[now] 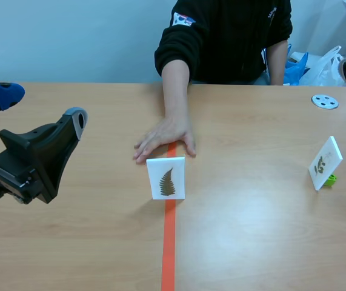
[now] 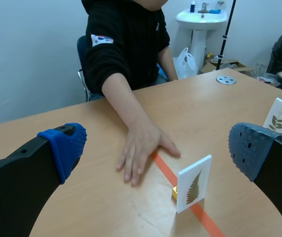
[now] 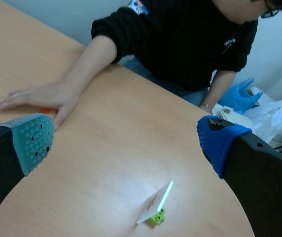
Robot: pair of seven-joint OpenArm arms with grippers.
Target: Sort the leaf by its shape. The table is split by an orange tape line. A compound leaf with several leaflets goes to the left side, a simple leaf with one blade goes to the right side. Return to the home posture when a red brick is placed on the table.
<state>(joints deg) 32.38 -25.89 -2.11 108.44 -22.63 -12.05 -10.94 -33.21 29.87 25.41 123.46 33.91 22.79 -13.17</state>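
Covering far end of tape line (image 1: pixel 169 242), hand (image 1: pixel 166 139), fern card (image 1: pixel 166 178) half-hiding stand (image 2: pixel 174 193)

Thick black fingers (image 2: pixel 12 187) tipped with dotted blue and grey-green pads (image 3: pixel 32 140)
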